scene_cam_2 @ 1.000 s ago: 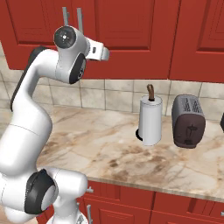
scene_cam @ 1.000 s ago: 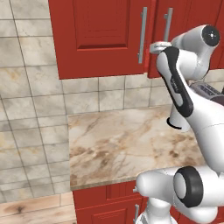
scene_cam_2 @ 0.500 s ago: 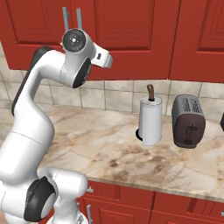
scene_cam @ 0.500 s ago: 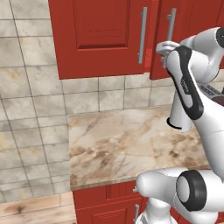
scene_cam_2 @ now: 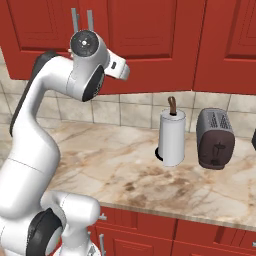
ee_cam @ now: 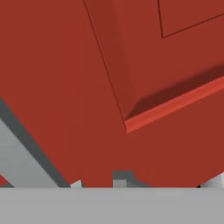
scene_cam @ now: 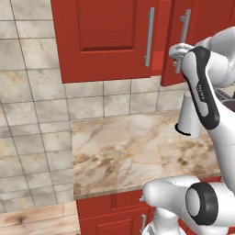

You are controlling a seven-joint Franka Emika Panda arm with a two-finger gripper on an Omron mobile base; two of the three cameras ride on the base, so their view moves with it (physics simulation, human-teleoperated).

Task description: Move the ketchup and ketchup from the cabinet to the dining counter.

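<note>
Reaching up to the cabinet (scene_cam: 114, 39), the arm's tool (scene_cam: 180, 49) sits at the right door's silver handle (scene_cam: 183, 34); whether its jaws are spread or pinching I cannot tell. That door stands slightly ajar above the marbled worktop (scene_cam: 137, 147), where a paper-towel roll (scene_cam_2: 171, 137) and toaster (scene_cam_2: 215, 138) stand.

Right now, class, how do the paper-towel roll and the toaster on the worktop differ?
The paper-towel roll is white, tall and round, with a brown post rising from its top. The toaster is dark, boxy and wider, with slots on top and a lever on its front. The roll stands left of the toaster in the right base view. Both stand upright on the marbled worktop, before the tiles.
</note>
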